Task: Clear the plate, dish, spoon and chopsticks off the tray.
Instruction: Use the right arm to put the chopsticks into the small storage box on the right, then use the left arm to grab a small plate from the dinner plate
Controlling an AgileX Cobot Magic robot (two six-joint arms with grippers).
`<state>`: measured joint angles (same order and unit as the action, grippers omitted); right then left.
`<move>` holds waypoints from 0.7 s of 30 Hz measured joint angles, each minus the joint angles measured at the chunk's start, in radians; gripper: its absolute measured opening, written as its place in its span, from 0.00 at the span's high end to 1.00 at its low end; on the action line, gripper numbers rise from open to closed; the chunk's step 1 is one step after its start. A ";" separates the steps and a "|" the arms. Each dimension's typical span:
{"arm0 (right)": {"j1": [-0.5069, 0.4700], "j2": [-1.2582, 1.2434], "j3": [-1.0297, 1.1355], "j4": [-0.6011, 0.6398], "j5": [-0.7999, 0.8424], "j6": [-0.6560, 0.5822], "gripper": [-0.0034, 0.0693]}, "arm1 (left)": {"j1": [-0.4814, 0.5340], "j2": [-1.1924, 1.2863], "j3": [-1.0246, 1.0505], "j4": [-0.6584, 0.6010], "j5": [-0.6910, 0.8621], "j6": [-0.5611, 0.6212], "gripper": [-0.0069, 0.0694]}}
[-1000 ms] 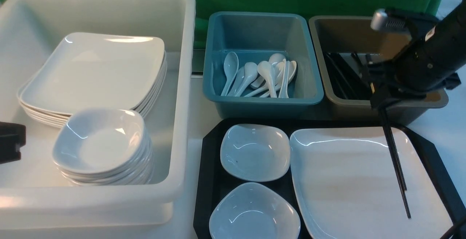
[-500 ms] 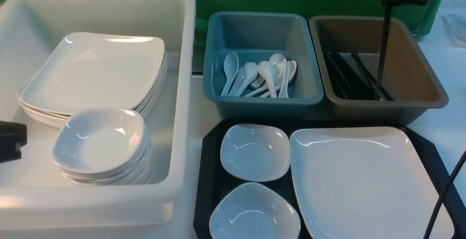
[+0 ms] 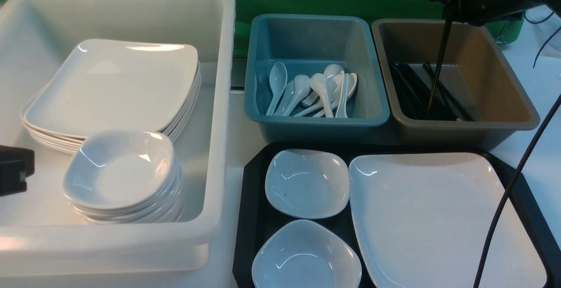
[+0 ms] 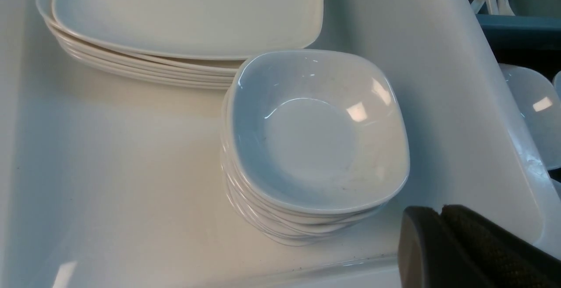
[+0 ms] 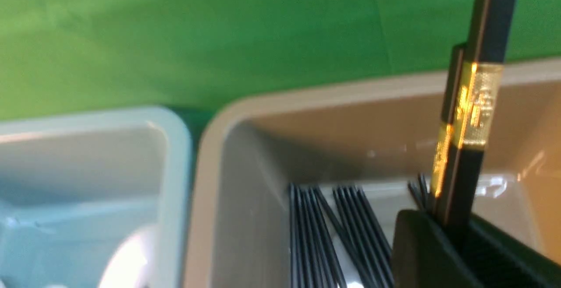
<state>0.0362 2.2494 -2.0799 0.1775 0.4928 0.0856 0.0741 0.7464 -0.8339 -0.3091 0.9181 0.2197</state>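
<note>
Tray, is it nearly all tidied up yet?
About halfway. Done: no spoon lies on the tray; spoons sit in the blue tub. In hand: the right tool grips the chopsticks, standing almost upright with their tips down inside the brown tub, not yet let go. Left: the plate and two small dishes are on the tray.

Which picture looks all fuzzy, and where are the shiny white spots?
Right wrist view: fuzzy all over, the brown tub smeared, though the gold band on the chopsticks glints. Left wrist view: sharp, with bright glare patches on the top stacked dish. Front view: clear, a thin glare streak along the far rim of the plate on the tray.
</note>
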 joint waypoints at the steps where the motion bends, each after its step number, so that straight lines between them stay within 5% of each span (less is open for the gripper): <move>1: 0.000 0.005 0.000 0.000 0.019 0.004 0.82 | 0.000 0.000 0.000 -0.008 0.000 0.000 0.89; 8: -0.005 0.011 -0.002 0.000 0.154 0.007 0.48 | 0.000 0.000 0.000 -0.093 -0.009 0.067 0.89; 12: -0.012 -0.008 -0.006 0.000 0.265 -0.006 0.43 | 0.000 0.001 -0.017 -0.107 -0.007 0.076 0.90; 16: -0.025 -0.084 -0.016 -0.005 0.394 -0.086 0.59 | 0.000 0.012 -0.087 -0.113 0.009 0.089 0.91; 17: -0.026 -0.128 -0.019 -0.007 0.447 -0.130 0.76 | 0.000 0.026 -0.134 -0.119 0.023 0.096 0.91; 21: -0.027 -0.241 -0.020 -0.004 0.521 -0.163 0.89 | 0.000 0.074 -0.232 -0.130 0.063 0.096 0.91</move>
<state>0.0094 2.0080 -2.1002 0.1730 1.0140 -0.0775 0.0741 0.8199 -1.0662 -0.4386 0.9812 0.3157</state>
